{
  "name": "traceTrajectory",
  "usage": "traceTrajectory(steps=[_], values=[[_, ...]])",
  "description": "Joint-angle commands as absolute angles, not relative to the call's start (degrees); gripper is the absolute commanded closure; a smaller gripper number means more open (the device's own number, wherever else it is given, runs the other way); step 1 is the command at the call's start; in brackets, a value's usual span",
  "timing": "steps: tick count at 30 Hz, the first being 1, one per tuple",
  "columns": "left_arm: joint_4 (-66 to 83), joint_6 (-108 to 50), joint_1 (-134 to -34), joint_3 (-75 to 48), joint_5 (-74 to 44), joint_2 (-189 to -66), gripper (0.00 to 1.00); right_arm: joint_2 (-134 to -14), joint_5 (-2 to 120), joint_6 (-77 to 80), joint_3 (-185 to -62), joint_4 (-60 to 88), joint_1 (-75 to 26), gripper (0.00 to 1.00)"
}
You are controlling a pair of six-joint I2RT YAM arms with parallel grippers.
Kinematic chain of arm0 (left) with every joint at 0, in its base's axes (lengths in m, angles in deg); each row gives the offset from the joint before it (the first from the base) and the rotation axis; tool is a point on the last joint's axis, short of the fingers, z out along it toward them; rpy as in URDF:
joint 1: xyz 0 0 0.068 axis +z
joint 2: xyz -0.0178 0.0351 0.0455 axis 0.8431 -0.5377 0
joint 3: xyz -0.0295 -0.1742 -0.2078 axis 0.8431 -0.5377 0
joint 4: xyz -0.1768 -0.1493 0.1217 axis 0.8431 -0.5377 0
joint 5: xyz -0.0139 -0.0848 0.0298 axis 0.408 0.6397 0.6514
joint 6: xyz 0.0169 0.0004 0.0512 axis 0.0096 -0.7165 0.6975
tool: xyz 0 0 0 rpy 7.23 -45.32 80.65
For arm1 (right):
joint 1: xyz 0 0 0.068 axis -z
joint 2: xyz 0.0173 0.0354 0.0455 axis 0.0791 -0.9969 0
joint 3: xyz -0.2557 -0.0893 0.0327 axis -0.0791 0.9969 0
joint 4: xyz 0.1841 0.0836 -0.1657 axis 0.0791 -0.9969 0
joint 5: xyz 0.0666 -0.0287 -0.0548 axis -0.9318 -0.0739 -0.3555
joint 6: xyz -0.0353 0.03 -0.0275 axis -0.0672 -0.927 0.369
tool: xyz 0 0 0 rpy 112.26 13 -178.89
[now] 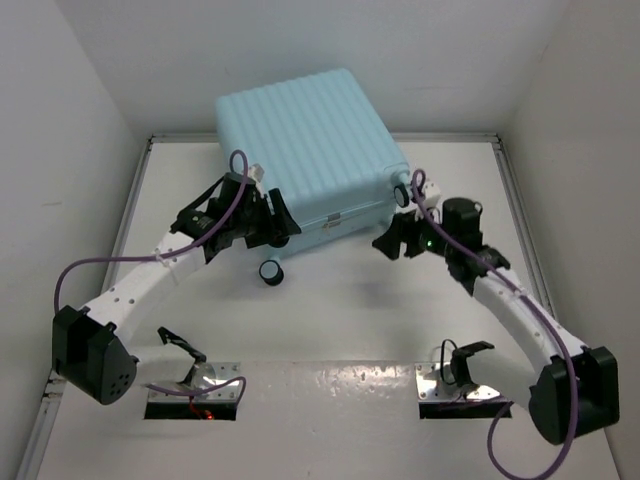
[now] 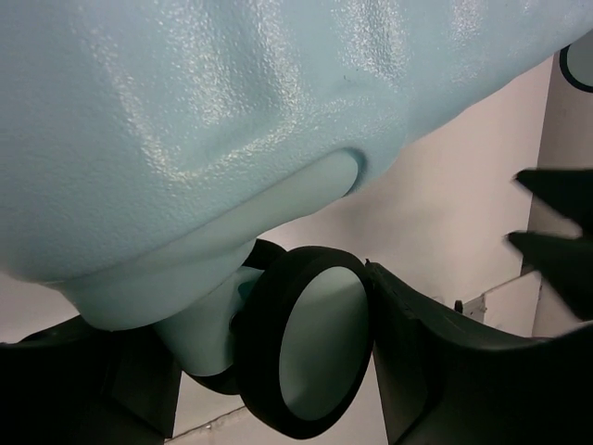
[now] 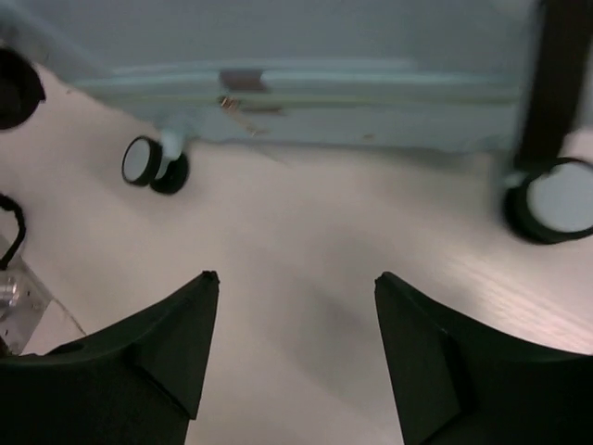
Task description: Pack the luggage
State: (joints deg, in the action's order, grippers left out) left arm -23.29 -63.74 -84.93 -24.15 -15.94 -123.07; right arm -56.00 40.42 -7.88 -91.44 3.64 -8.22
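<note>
The luggage (image 1: 310, 150) is a pale aqua ribbed suitcase, closed, lying at the back of the table. My left gripper (image 1: 268, 226) is at its front left corner. In the left wrist view the shell (image 2: 232, 111) fills the top, and my left gripper (image 2: 278, 371) is shut on a black spinner wheel (image 2: 310, 343). My right gripper (image 1: 395, 243) is open and empty near the front right corner, over bare table (image 3: 292, 287). The right wrist view shows the suitcase's front side (image 3: 324, 56) and two wheels, one at the left (image 3: 148, 162) and one at the right (image 3: 551, 199).
A free wheel (image 1: 271, 272) of the suitcase stands out over the table in front of it. White walls (image 1: 60, 150) close in the table on three sides. Two metal base plates (image 1: 195, 385) (image 1: 455, 385) lie at the near edge.
</note>
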Motion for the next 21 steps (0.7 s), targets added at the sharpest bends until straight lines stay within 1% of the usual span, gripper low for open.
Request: traceTrajectory(steps=[1, 2, 3, 5, 6, 7, 8, 9, 10, 12, 13, 14, 16, 17, 19, 21], values=[[-18.12, -65.24, -85.51, -23.68, -16.92, -123.13, 0.65, -50.38, 44.65, -17.25, -78.19, 29.33, -13.2, 0.32], [-18.12, -65.77, -85.51, -23.68, -16.92, -123.65, 0.68, -50.46, 46.16, -17.36, -76.23, 33.28, -18.44, 0.34], [-18.12, -65.77, -84.98, -24.29, -16.31, -123.65, 0.78, -51.16, 53.23, -16.14, -76.12, 34.71, -20.32, 0.34], [-18.12, -66.47, -84.37, -24.3, -15.44, -124.18, 0.88, -54.48, 59.5, -16.04, -75.51, 38.13, -25.77, 0.34], [-18.12, -66.47, -83.41, -24.3, -13.52, -124.79, 0.98, -56.94, 67.8, -13.78, -75.24, 40.16, -28.74, 0.35], [-18.12, -66.47, -83.4, -24.3, -12.54, -124.8, 1.0, -60.18, 71.28, -12.71, -75.15, 46.79, -31.99, 0.36], [-18.12, -67.0, -82.7, -24.3, -11.75, -125.4, 1.0, -63.61, 75.06, -11.92, -75.07, 49.12, -34.72, 0.39], [-17.6, -67.61, -82.17, -24.3, -11.22, -125.41, 1.0, -65.47, 81.62, -11.12, -75.5, 51.23, -36.4, 0.39], [-17.59, -67.62, -82.17, -24.82, -11.21, -125.41, 1.0, -68.62, 82.29, -10.86, -77.42, 54.47, -36.94, 0.39], [-17.59, -68.23, -81.64, -24.82, -11.21, -125.94, 1.0, -73.63, 84.31, -10.41, -78.66, 55.73, -39.65, 0.39], [-17.59, -68.23, -81.64, -24.82, -11.21, -125.94, 1.0, -74.71, 85.63, -10.33, -81.19, 56.6, -40.46, 0.39], [-17.59, -68.75, -81.64, -24.82, -11.21, -126.55, 1.0, -77.33, 87.99, -9.63, -82.18, 56.53, -43.16, 0.39], [-17.59, -68.76, -81.11, -24.82, -10.6, -126.55, 1.0, -79.63, 93.44, -8.22, -84.98, 57.57, -44.5, 0.39], [-17.07, -68.76, -81.11, -24.82, -10.6, -126.55, 1.0, -82.68, 94.25, -7.87, -85.69, 57.75, -45.2, 0.39], [-17.06, -69.37, -80.5, -24.82, -9.98, -126.55, 1.0, -84.38, 96.0, -9.96, -88.15, 57.23, -44.16, 0.39], [-16.54, -69.37, -80.5, -24.82, -9.98, -126.55, 1.0, -86.67, 95.31, -12.77, -91.14, 55.22, -43.54, 0.38]])
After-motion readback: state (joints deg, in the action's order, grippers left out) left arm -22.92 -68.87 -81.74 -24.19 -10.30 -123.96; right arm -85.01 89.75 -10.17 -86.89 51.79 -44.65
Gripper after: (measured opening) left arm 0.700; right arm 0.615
